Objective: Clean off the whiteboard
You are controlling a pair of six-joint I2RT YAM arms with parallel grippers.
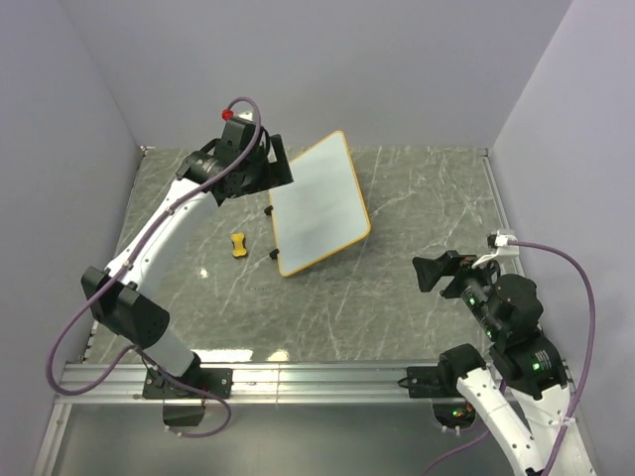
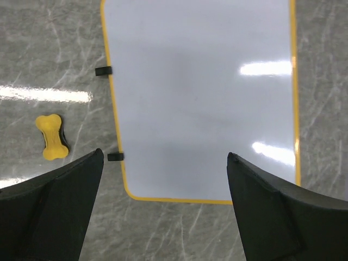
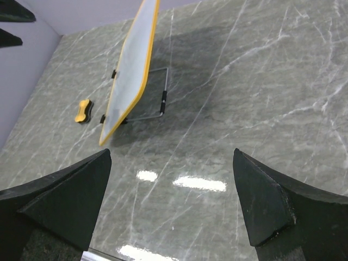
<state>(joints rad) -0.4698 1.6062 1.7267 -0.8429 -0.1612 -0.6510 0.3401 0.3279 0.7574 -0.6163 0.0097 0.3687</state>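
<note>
Whiteboard (image 1: 319,203) propped tilted, surface apparently clean. Left gripper (image 2: 163,157) above it, jaws spread, empty. Right gripper (image 3: 171,155) well apart, likewise spread, empty. Yellow eraser (image 1: 239,244) near board.

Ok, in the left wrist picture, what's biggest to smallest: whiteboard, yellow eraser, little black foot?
Biggest: whiteboard, by far.
Middle: yellow bone-shaped eraser.
Smallest: black foot on the board's edge.
</note>
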